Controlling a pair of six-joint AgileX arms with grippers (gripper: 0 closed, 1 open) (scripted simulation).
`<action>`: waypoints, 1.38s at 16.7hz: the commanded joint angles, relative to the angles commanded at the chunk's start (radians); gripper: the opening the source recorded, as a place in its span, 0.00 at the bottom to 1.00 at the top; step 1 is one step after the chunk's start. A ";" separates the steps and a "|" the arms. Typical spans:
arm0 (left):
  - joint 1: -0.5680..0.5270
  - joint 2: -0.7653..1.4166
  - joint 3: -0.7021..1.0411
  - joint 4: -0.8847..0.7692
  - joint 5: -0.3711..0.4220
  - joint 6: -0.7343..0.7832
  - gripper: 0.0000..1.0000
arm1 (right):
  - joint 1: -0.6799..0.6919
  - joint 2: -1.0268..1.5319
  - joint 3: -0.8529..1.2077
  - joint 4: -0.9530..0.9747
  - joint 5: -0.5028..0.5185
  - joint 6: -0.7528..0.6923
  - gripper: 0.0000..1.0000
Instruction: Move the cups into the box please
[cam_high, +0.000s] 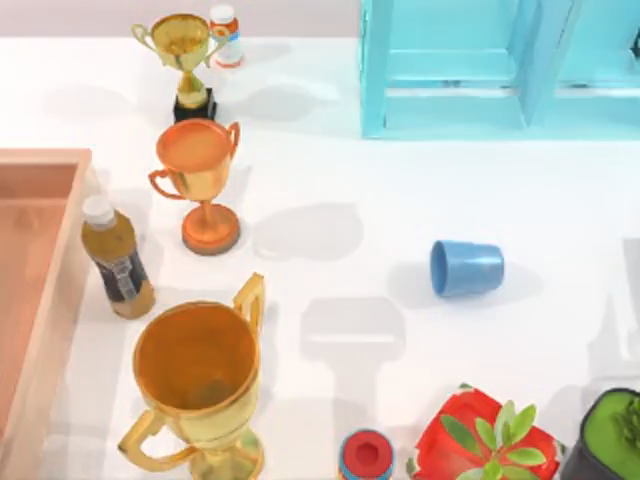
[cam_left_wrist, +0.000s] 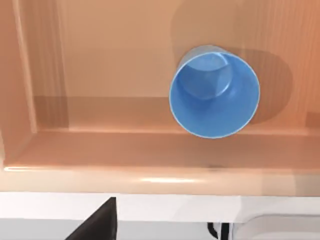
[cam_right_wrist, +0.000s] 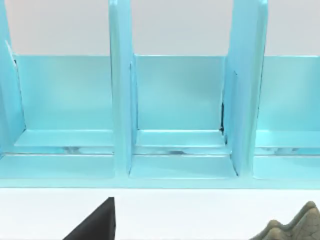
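One blue cup (cam_high: 467, 268) lies on its side on the white table, right of the middle, mouth towards the left. A second blue cup (cam_left_wrist: 215, 92) stands upright on the floor of the salmon box (cam_left_wrist: 150, 165), close to its near wall. The box (cam_high: 40, 300) sits at the table's left edge. A dark part of my left gripper (cam_left_wrist: 97, 225) shows outside the box's wall, apart from that cup. A dark part of my right gripper (cam_right_wrist: 95, 224) faces the turquoise shelf, far from both cups.
Between the box and the lying cup stand a brown bottle (cam_high: 117, 260), an orange trophy (cam_high: 200, 185) and a large gold trophy (cam_high: 198, 385). Another gold trophy (cam_high: 184, 62) and a pill bottle (cam_high: 226, 35) stand at the back. The turquoise shelf (cam_high: 470, 65) is back right; potted plants (cam_high: 490, 440) stand in front.
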 joint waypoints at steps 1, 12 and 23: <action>-0.002 0.000 0.019 -0.017 0.001 -0.001 1.00 | 0.000 0.000 0.000 0.000 0.000 0.000 1.00; -0.075 0.022 0.008 0.126 0.097 0.055 1.00 | 0.000 0.000 0.000 0.000 0.000 0.000 1.00; -0.480 0.288 -0.145 1.100 0.578 0.309 1.00 | 0.000 0.000 0.000 0.000 0.000 0.000 1.00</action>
